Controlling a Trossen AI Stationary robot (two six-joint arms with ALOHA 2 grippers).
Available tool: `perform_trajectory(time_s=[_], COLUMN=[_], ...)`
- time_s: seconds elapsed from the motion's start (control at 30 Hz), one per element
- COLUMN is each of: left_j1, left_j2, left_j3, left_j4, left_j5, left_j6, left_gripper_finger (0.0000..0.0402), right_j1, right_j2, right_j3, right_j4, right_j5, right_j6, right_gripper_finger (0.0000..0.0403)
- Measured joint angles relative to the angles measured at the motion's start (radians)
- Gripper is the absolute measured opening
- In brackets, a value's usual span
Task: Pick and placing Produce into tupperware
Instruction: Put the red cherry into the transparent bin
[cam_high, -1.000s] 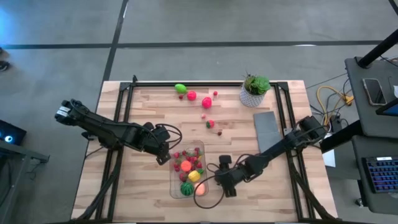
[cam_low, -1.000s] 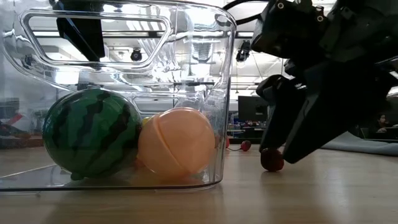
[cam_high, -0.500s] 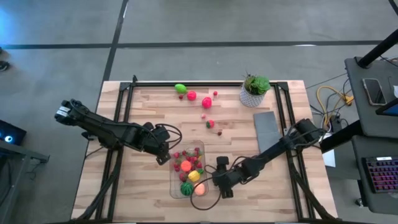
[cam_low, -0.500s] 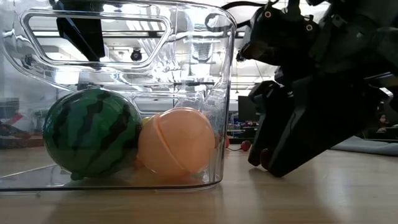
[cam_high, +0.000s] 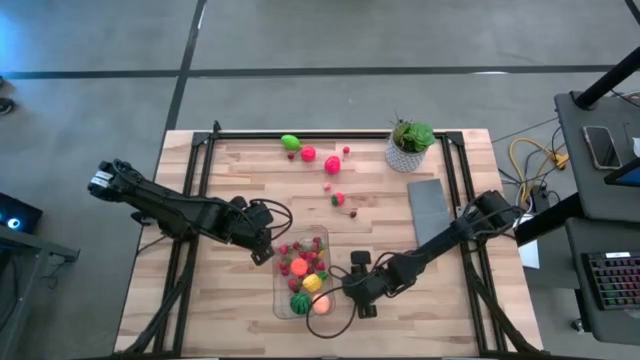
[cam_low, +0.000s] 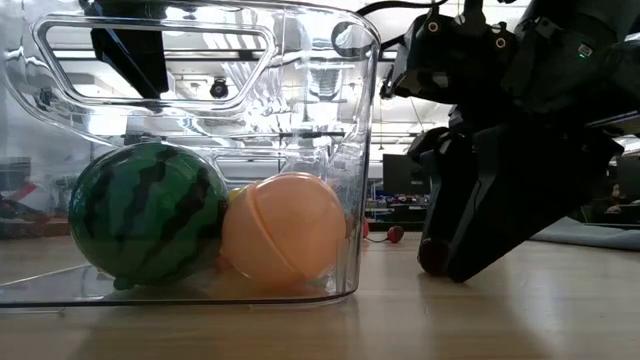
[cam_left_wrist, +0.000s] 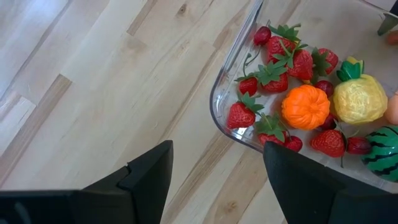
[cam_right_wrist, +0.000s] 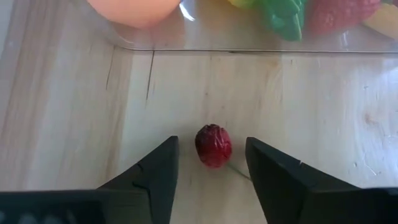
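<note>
Partly done, judging by the load already inside. Clear tupperware (cam_high: 301, 275) near the front middle of the wooden surface (cam_high: 220, 180), holding a watermelon (cam_low: 148, 226), a peach-coloured ball (cam_low: 284, 241), an orange (cam_left_wrist: 305, 106), a yellow lemon-like piece (cam_left_wrist: 359, 98) and a heap of small strawberries (cam_left_wrist: 240, 114).

Right gripper (cam_right_wrist: 207, 165) down at the surface just right of the tupperware, fingers parted and straddling a small dark red berry (cam_right_wrist: 213, 145); not touching it on either side, so nothing gripped yet. Left gripper (cam_left_wrist: 214, 177) parked by the tupperware's far left corner, fingers apart, empty.

Left to do, as a judgement: clamp on the berry, lift it over the wall, drop it in. Then the loose produce well beyond, toward the far edge: a green piece (cam_high: 290, 142), a red piece (cam_high: 308, 154), a pink one (cam_high: 332, 165) and a few tiny red ones (cam_high: 338, 199) nearer the middle. Potted plant (cam_high: 409, 143) and grey slab (cam_high: 427, 206) on the right, not part of the job.
</note>
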Motion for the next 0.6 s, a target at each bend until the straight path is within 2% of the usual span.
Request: perform_trajectory(time_s=[0.23,0.6], left_j1=[0.0,0.0], left_j2=[0.0,0.0], left_j3=[0.0,0.0], left_j4=[0.001,0.002], left_j5=[0.0,0.0], left_j6=[0.0,0.0], left_gripper_finger=[0.0235,0.0235], right_j1=[0.0,0.0], right_j2=[0.0,-0.002], right_j3=[0.001,0.0], right_j4=[-0.003,-0.009], right_j5=[-0.003,0.011], right_j6=[0.003,0.114], right_gripper_finger=[0.0128,0.0059])
